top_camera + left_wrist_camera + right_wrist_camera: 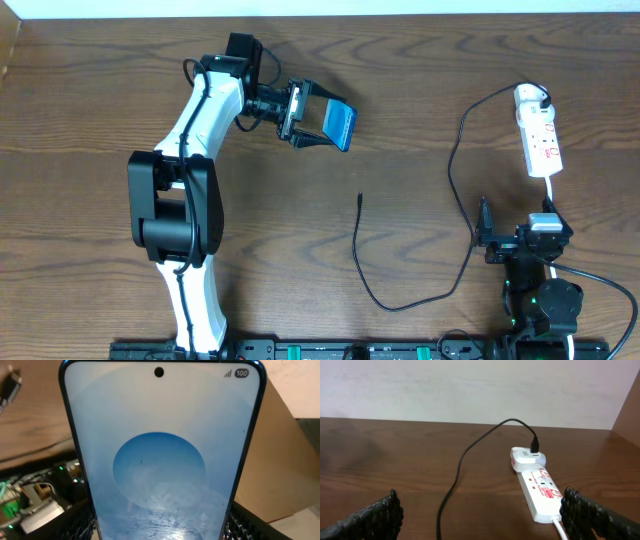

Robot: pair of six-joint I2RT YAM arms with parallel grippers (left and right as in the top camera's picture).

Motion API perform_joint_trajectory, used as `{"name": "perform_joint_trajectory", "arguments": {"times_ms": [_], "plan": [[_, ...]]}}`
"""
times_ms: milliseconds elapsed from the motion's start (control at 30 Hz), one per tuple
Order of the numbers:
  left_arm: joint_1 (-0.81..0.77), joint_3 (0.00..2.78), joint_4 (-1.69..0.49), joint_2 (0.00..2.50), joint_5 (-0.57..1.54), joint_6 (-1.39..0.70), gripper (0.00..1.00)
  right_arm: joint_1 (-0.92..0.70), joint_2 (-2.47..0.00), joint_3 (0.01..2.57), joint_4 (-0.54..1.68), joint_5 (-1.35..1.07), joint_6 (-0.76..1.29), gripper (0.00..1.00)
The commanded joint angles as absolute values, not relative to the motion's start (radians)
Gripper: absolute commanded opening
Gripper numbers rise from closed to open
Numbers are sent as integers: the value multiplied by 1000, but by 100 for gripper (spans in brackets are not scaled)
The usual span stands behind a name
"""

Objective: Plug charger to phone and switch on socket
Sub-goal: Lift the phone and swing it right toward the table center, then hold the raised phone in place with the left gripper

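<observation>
My left gripper [305,113] is shut on the phone [341,125], a slim smartphone with a bright blue screen, and holds it above the table at the back middle. In the left wrist view the phone [160,455] fills the frame between the fingers. The charger cable [452,170] runs from the socket's white adapter in a long loop to its free connector tip [360,197], which lies on the table below the phone. The white socket [538,135] lies at the back right. My right gripper [512,237] is open and empty just in front of the socket [541,489].
The wooden table [100,100] ends at a pale wall at the back. A white lead [552,190] runs from the socket toward my right arm. A cardboard panel [280,455] stands behind the phone in the left wrist view.
</observation>
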State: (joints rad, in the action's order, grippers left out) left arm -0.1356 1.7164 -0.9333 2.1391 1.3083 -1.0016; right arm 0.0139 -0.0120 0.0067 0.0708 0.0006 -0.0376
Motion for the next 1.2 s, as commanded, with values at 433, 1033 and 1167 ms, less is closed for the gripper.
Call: {"name": "perform_joint_trajectory", "arguments": {"times_ms": [433, 1033, 1167], "plan": [[-134, 1743, -933, 2107, 1432, -1122, 7, 20, -7, 6, 75, 9, -46, 99], [-134, 1743, -933, 2107, 1432, -1124, 7, 20, -7, 6, 75, 9, -46, 99], [-134, 1743, -933, 2107, 1432, -1124, 7, 20, -7, 6, 75, 9, -46, 99]]}}
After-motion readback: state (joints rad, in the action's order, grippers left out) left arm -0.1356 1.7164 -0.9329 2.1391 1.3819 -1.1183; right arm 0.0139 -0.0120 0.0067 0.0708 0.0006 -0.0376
